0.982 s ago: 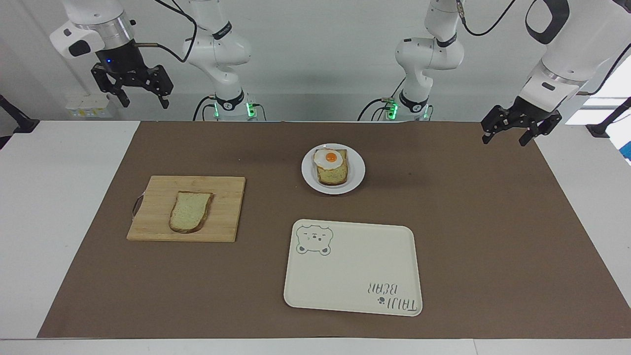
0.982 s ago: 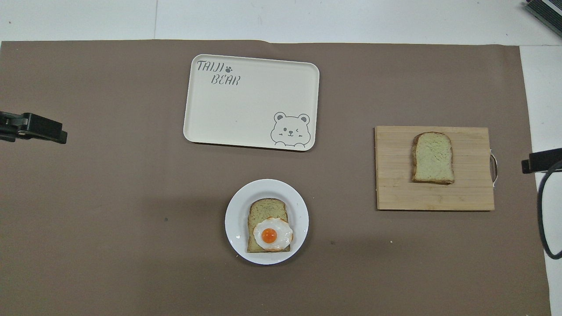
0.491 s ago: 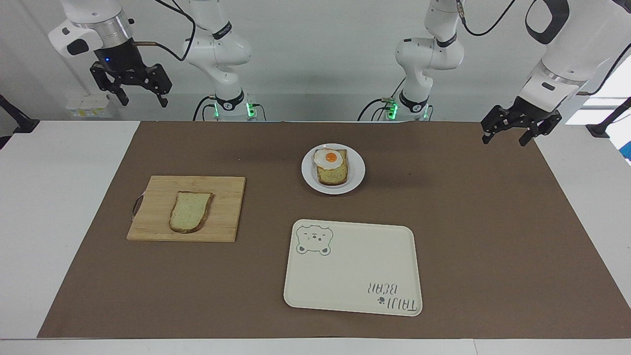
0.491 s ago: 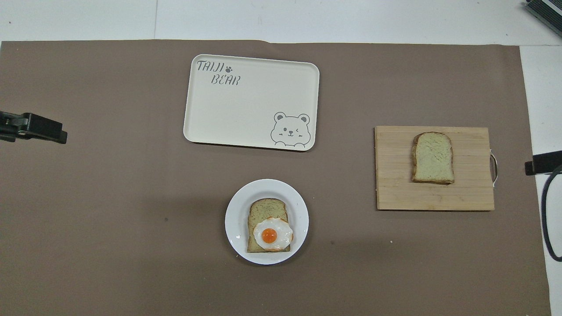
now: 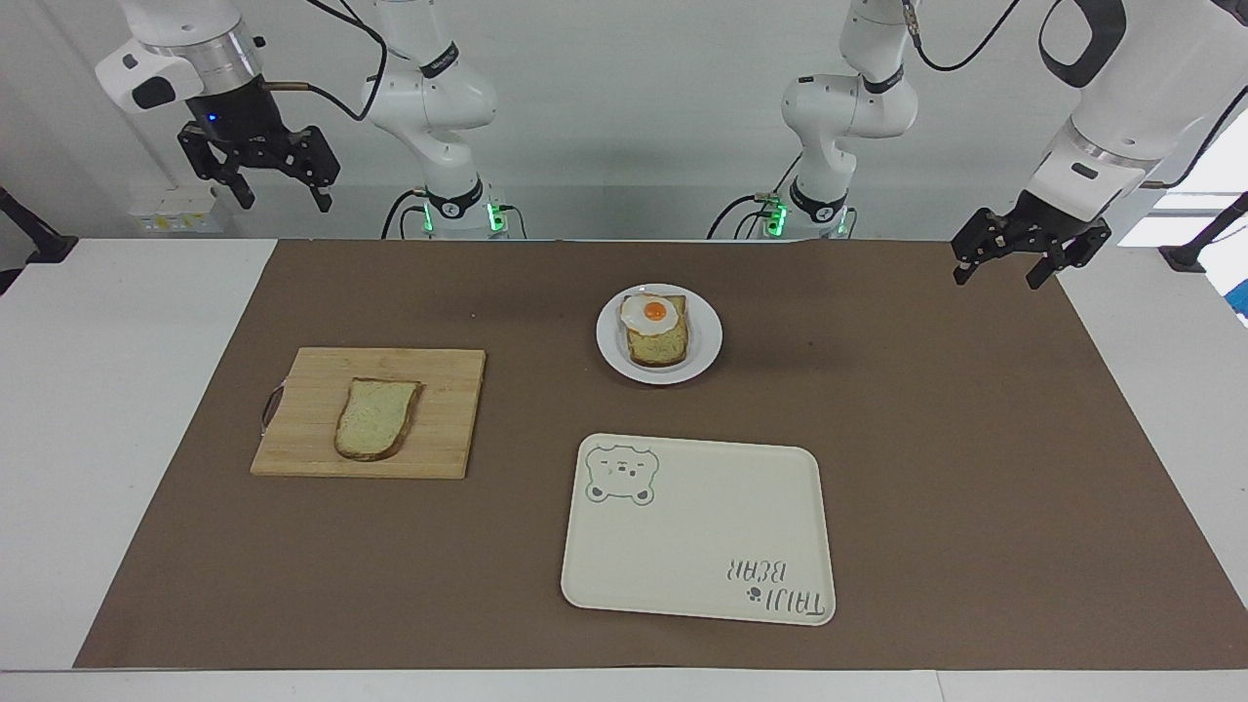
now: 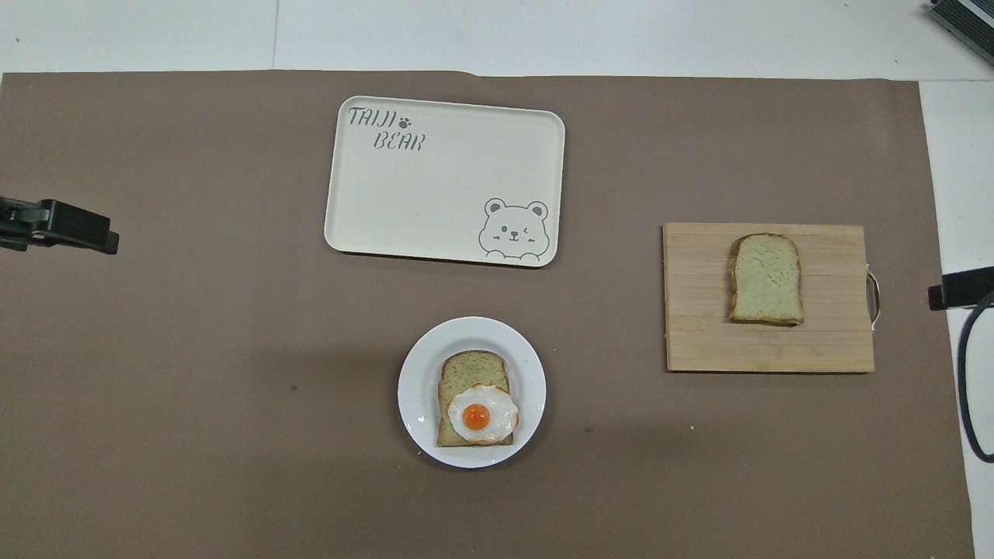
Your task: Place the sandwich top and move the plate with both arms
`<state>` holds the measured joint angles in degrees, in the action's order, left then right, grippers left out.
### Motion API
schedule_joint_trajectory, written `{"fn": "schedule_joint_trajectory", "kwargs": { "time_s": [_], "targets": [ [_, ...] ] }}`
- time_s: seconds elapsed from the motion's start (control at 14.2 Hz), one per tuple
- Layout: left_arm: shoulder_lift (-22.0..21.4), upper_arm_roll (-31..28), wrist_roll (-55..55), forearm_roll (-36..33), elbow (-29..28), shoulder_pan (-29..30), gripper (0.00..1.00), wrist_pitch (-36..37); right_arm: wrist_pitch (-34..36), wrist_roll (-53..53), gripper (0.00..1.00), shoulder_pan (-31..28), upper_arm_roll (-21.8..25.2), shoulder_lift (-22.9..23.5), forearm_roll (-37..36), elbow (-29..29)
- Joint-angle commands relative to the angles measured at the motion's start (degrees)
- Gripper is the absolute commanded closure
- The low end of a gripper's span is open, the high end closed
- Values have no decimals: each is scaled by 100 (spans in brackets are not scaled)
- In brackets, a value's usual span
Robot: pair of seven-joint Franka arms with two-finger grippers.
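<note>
In the overhead view, both the left pincer and right pincer are cut off by the edges.

Even, bright, diffuse light from above; both views are sharp, with no blur. Soft faint shadows lie on the brown mat near the plate. Daylight glares at a window beyond the surface's left-arm end

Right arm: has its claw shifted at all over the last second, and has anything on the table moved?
The right claw, open and empty, shifted slightly sideways near the right arm's end of the table, mostly early in that second. Nothing was grasped or released. The left claw waits open. The sandwich top on the cutting board, the plate with egg toast, and the tray stayed put.
</note>
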<state>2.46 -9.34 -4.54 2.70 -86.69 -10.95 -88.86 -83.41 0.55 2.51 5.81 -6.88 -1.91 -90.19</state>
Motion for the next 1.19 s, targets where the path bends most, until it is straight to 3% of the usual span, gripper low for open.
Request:
{"fn": "schedule_joint_trajectory", "kwargs": {
  "time_s": [0.0, 1.12],
  "targets": [
    [-79, 20, -38, -68, -59, 23, 0, -18, -35, 129, 0, -84, -97, -103, -20, -122],
    [-79, 20, -38, -68, -59, 23, 0, -18, -386, 112, 0, -101, -80, -130, -20, -350]
  ]
}}
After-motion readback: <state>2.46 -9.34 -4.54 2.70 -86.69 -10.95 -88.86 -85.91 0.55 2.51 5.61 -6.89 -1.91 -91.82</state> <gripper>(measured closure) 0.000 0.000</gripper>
